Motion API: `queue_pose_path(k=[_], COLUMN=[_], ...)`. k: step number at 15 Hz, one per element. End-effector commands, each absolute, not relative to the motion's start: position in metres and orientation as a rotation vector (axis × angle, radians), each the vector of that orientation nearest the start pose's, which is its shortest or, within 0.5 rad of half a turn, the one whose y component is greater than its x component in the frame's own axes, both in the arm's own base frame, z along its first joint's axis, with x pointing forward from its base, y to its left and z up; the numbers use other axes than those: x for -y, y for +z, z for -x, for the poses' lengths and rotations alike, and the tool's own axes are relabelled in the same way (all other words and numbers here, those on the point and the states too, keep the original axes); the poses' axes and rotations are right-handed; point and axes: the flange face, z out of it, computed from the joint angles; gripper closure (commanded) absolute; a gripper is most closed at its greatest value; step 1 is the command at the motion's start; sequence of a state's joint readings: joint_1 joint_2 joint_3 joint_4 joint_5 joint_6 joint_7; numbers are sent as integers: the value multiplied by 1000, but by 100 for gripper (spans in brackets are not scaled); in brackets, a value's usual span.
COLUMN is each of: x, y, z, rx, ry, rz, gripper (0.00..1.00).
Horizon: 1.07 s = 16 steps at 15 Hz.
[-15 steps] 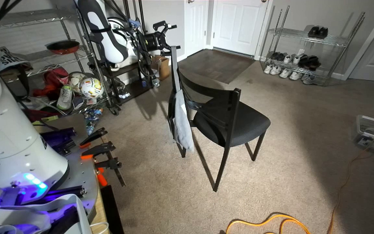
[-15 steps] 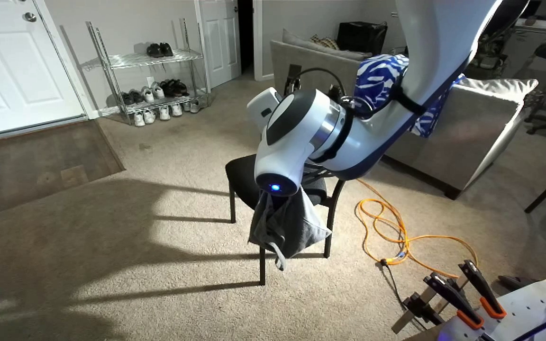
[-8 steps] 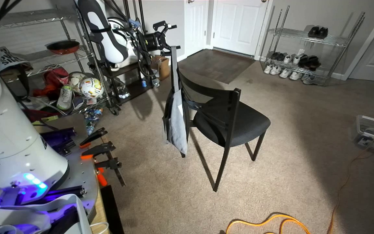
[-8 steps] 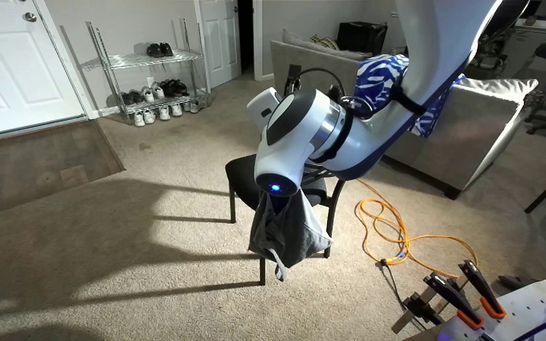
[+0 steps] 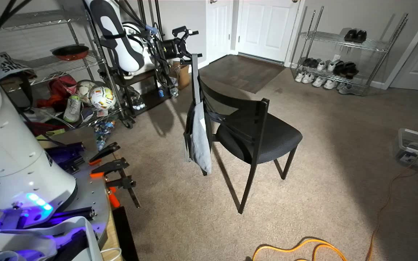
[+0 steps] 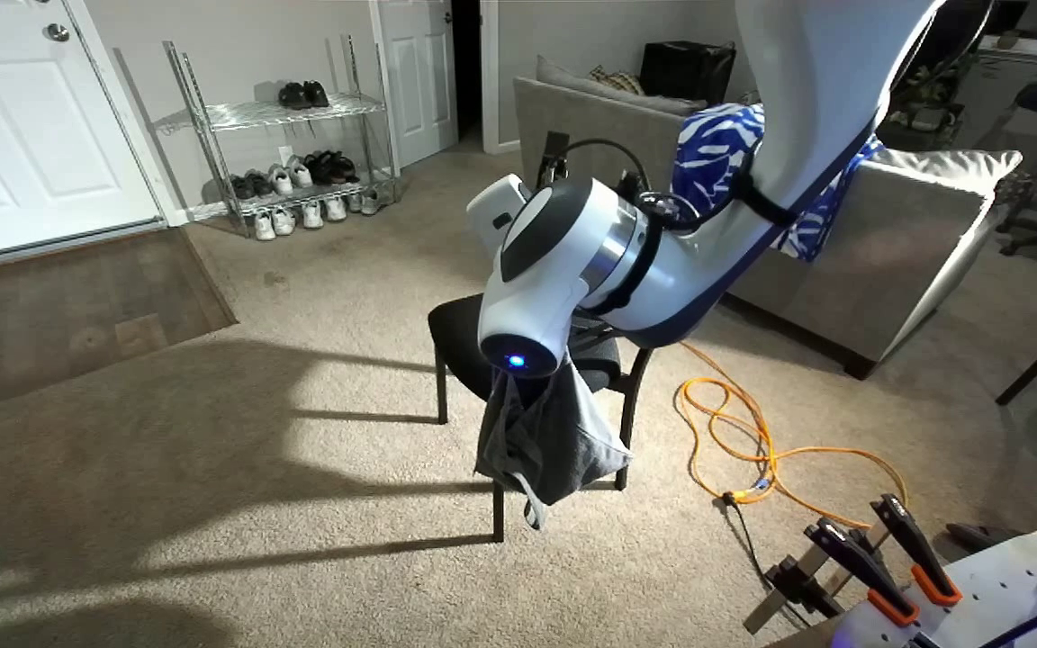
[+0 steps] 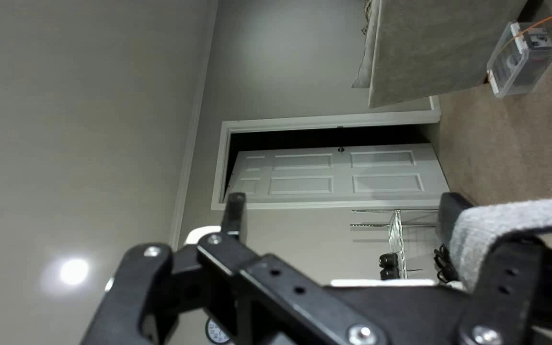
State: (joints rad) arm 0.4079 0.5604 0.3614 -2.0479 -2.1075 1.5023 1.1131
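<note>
Limply, gray cloth bag [image 5: 201,143] hangs by strap [image 7: 520,213] from claw [image 7: 343,207], jaws wide apart.

My feed shows me a home: carpet [image 6: 365,297] in front of the shoe rack [image 6: 244,115], a white door [image 6: 32,135] beside it, a sofa [image 6: 608,110] on its other side.

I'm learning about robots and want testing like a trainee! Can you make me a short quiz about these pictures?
1. True or false: in the wrist view, the gripper is open.
2. Which of these hangs from it? A) an orange cord, B) a gray strap, C) a ball.
3. How many shoes sit on the top shelf of the shoe rack?

Key: 1. True, it is spread wide. 2. B. 3. Two.
</note>
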Motion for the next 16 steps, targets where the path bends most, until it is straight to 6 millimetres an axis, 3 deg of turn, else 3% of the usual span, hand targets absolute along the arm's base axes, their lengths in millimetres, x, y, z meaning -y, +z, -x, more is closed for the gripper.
queue_pose_path(k=[1,10,16], x=[-351,-401,-391], y=[229,245,257], z=[-513,-516,-534], rx=[-708,-779,-680], ry=[1058,1184,1133], rz=[-1325,-1400,-1425], gripper=[0,0,0])
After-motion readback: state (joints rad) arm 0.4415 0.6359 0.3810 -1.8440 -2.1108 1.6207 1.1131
